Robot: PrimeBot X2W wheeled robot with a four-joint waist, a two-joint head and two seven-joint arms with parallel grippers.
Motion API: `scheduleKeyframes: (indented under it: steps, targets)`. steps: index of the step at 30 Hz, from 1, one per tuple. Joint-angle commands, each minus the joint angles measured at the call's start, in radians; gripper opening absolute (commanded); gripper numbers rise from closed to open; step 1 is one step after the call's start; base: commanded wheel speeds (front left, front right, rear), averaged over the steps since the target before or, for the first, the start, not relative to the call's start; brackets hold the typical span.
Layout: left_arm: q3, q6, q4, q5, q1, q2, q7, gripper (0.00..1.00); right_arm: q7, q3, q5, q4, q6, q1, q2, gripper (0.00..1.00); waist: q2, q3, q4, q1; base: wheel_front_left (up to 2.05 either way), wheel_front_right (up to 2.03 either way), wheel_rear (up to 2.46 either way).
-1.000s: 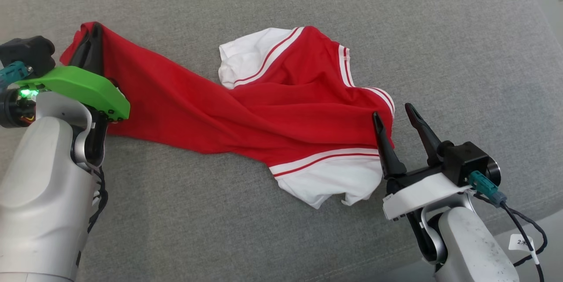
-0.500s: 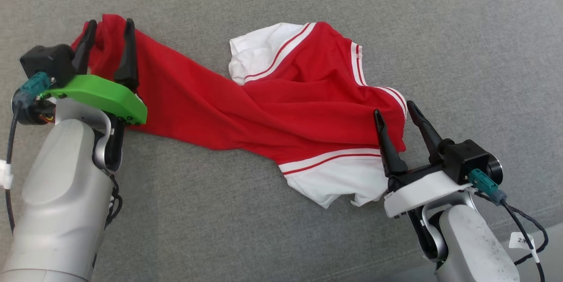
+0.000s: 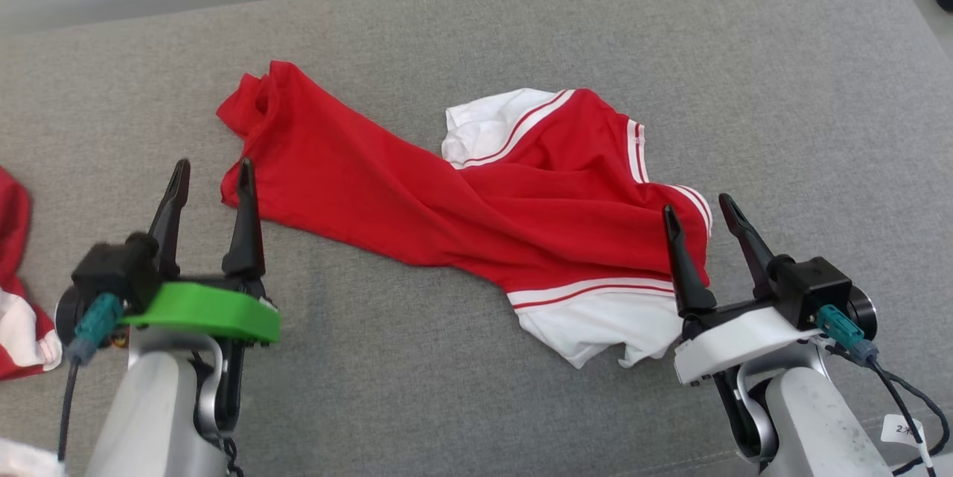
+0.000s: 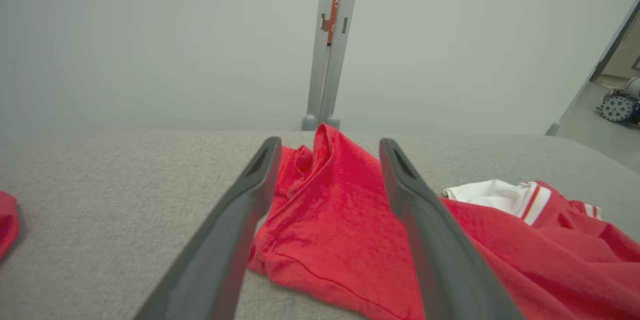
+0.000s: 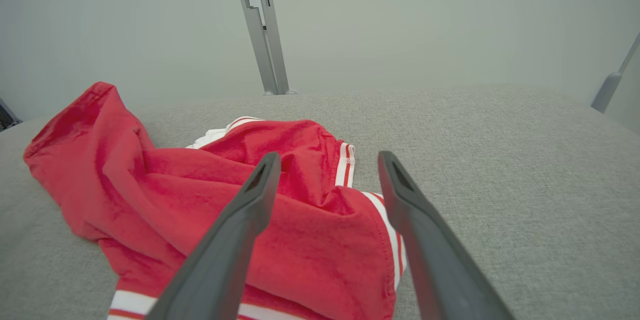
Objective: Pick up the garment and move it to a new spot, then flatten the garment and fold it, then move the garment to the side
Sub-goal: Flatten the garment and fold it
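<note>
The garment, a red shirt with white striped sleeves, lies crumpled in a long diagonal on the grey cushion. My left gripper stands open at the near side of its red end and holds nothing. In the left wrist view that gripper frames the bunched red end of the garment. My right gripper is open over the striped edge at the shirt's right end. The right wrist view shows this gripper with the garment lying loose beneath its fingers.
Another red and white cloth lies at the cushion's left edge, also seen as a red cloth in the left wrist view. A pale wall with a metal post stands behind the cushion. A wheeled device sits on the floor far right.
My left gripper opened, let go of the garment's red end and drew back toward me. The red end now lies on the cushion. The head camera shifted; the right gripper stayed open.
</note>
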Motion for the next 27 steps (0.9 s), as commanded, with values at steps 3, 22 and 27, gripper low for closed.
scheduleKeyframes:
  steps: [3, 22, 27]
  targets:
    - [0.043, 0.002, -0.092, 0.051, 0.122, -0.04, -0.001, 1.0, 0.002, -0.02, -0.003, -0.003, -0.001, 0.032, -0.003, 1.0, 0.0, -0.058, 0.044, 0.0, 0.0, 0.0, 0.0]
    - [0.167, -0.04, -0.241, 0.142, 0.375, -0.134, -0.001, 1.0, 0.045, -0.062, 0.006, -0.025, -0.001, 0.063, -0.003, 1.0, 0.0, -0.124, 0.078, 0.0, 0.0, 0.0, 0.0]
    - [0.171, -0.045, -0.247, 0.151, 0.37, -0.136, -0.001, 1.0, 0.211, -0.101, -0.004, 0.017, -0.001, -0.026, -0.002, 1.0, 0.0, -0.105, 0.07, 0.0, 0.0, 0.0, 0.0]
